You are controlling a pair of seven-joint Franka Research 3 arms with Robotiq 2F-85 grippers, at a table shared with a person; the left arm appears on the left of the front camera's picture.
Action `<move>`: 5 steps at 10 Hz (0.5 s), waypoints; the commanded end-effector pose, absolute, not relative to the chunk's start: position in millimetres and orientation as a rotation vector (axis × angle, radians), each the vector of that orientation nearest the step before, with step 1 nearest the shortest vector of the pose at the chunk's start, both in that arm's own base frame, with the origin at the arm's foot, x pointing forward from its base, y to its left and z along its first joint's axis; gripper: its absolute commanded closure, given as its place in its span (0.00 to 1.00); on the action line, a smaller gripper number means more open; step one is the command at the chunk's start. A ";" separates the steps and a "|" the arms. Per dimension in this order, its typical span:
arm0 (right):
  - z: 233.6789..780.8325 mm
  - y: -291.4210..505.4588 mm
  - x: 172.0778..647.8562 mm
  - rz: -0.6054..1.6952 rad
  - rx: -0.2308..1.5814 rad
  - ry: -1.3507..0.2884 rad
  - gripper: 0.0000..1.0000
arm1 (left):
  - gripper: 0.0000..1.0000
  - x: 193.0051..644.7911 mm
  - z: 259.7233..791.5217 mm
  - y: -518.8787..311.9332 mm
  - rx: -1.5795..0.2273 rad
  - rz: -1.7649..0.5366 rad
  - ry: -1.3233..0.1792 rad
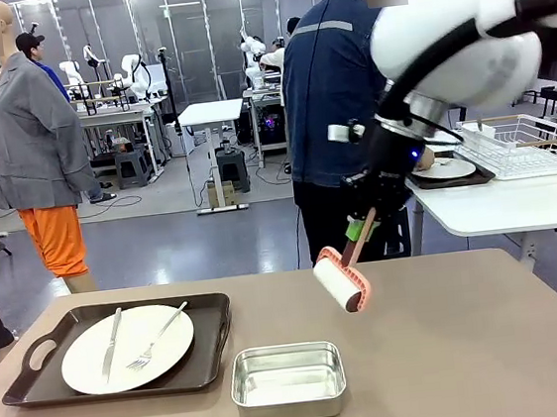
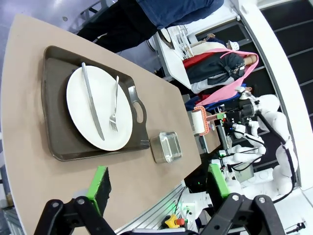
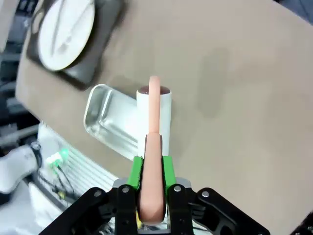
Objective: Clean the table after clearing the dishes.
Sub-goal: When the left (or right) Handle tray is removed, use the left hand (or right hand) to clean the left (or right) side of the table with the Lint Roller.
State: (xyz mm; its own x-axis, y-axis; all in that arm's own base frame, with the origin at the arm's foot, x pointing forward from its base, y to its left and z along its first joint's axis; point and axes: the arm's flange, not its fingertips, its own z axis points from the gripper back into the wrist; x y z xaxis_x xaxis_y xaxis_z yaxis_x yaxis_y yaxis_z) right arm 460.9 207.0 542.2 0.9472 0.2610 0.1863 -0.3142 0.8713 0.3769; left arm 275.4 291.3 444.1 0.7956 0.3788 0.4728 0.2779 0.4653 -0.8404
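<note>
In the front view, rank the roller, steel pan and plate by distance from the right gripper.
1. Roller, held in the right gripper, right of centre.
2. Steel pan, near edge, centre.
3. Plate, on the tray, left.

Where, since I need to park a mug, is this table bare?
The table is bare across its right half, from the steel pan to the right edge; the roller in the right claw is over its far part. Left is crowded: tray with plate.
</note>
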 end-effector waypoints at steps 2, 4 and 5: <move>510.0 199.1 459.4 0.138 0.404 -0.231 1.00 | 0.00 272.2 444.7 292.3 -1.118 0.059 -0.693; 527.3 193.2 460.9 0.177 0.433 -0.162 1.00 | 0.00 272.2 444.7 292.3 -1.118 0.059 -0.693; 527.3 193.2 460.9 0.177 0.433 -0.162 1.00 | 0.00 272.2 444.7 292.3 -1.118 0.059 -0.693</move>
